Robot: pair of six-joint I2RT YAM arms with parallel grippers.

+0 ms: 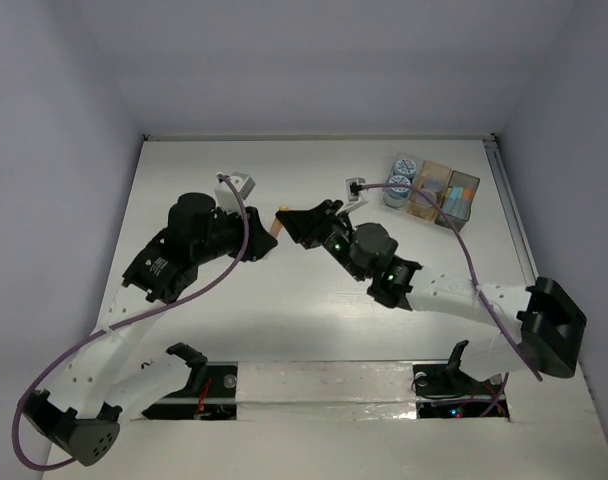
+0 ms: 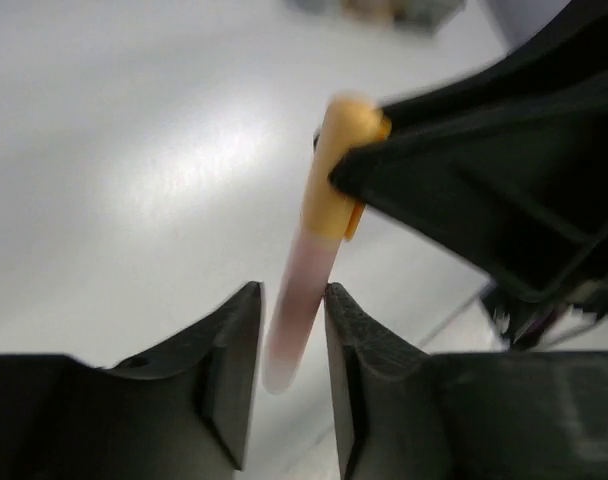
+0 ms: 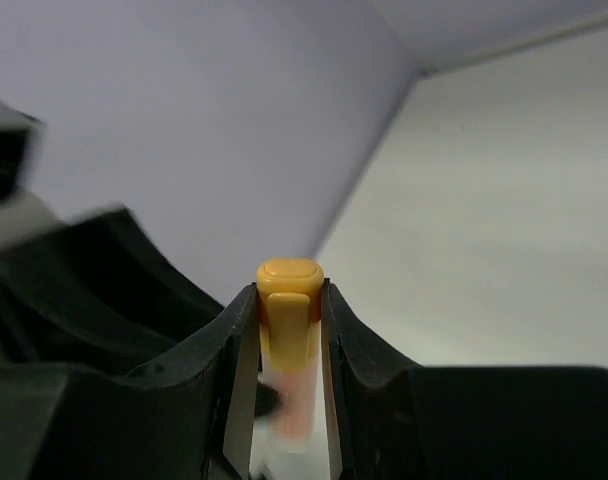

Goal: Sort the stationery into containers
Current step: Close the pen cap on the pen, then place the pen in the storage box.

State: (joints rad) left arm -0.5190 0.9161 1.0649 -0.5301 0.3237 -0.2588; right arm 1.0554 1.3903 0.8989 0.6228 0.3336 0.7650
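Here, a big white counter (image 1: 184,170) fills the picture from above. A black and white left arm (image 1: 174,255) reaches in from the lower left. A black and white right arm (image 1: 454,295) reaches in from the lower right. They meet near the middle of the frame.

In the upper right stand an amber see-through box (image 1: 420,208) and a smoky grey see-through box (image 1: 468,182), side by side and touching. Two round blue and white rolls (image 1: 396,190) sit just left of the amber box.

The right claw (image 1: 284,218) is pinching the orange cap of a stubby marker with a pale pink body (image 2: 302,280). The marker hangs above the counter, well apart from the boxes. The left claw (image 2: 292,340) has its two fingers close on each side of the pink end. I cannot tell if they squeeze it.
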